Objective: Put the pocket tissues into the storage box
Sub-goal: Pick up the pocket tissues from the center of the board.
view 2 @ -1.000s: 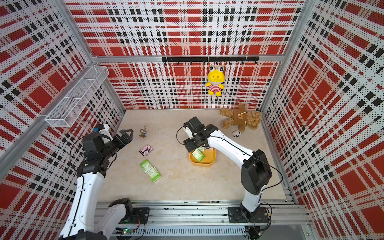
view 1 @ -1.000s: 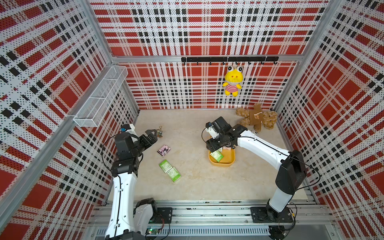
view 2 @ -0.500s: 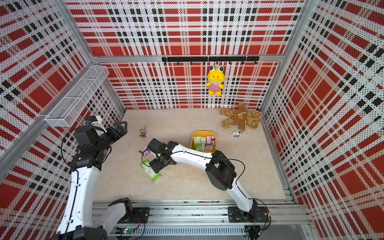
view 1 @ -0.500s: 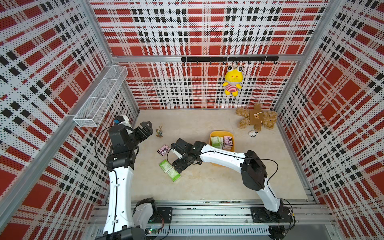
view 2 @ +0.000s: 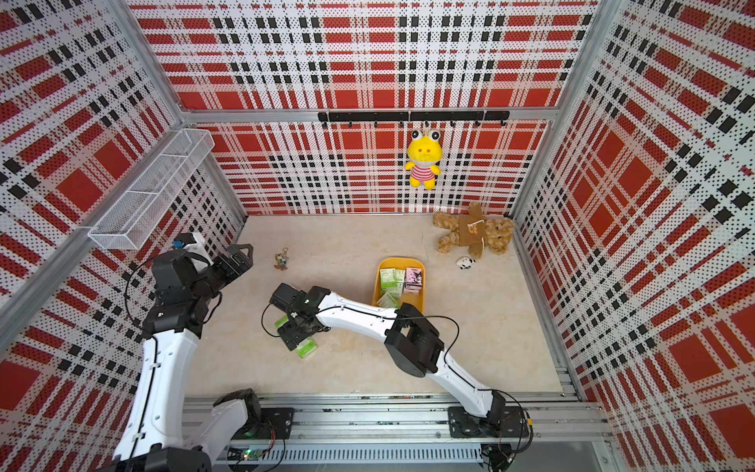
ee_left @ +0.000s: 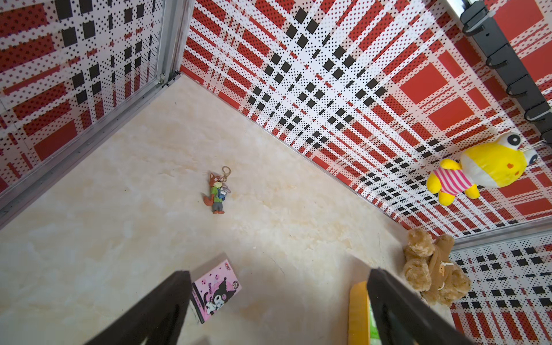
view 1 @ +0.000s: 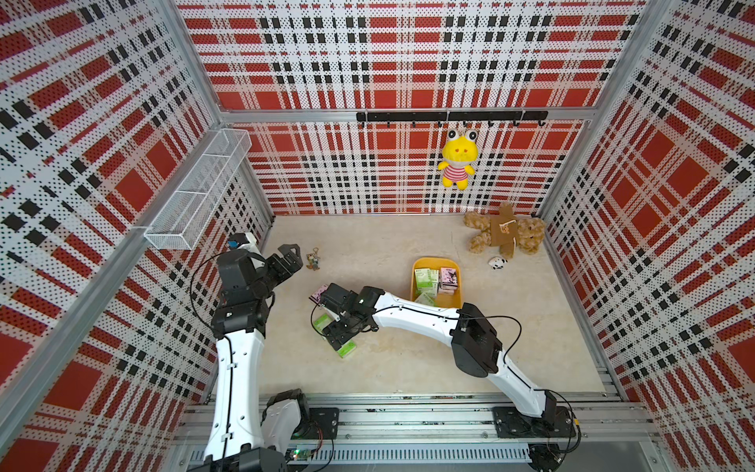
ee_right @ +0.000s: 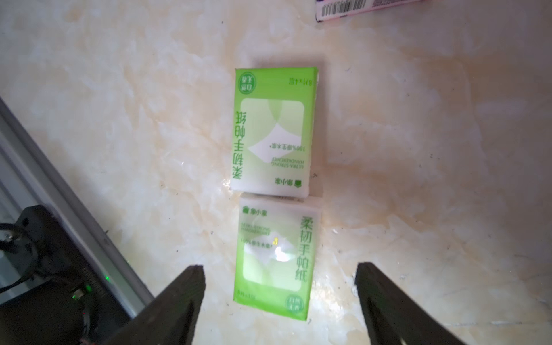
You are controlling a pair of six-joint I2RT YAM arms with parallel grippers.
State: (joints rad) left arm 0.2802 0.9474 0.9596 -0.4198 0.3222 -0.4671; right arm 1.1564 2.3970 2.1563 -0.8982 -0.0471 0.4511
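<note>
Two green-and-white soft pocket tissue packs [ee_right: 273, 131] lie touching end to end on the beige floor [ee_right: 119, 119], outside the yellow-orange plastic storage box [view 1: 433, 260], beneath the empty, wide-jawed right gripper [ee_right: 279, 267], which half-hides them in both top views. The left gripper [ee_left: 277, 273], also agape, overlooks a pink cartoon-printed pack [ee_left: 215, 291].

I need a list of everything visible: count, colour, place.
storage box: one, yellow, floor
boxed pocket tissues: several, green and pink, inside it
green pocket tissues: two, floor, end to end
pink pocket tissue: one, floor, beside them
keychain charm: one, multicoloured, floor
hook rail: one, black, back wall
frog plush: one, yellow, on hook rail
teddy bear: one, brown, far corner
small toy: one, white-black, near teddy bear
wire basket: one, white, left wall
left arm: white, jaws open, empty
right arm: white, jaws open over green pocket tissues
</note>
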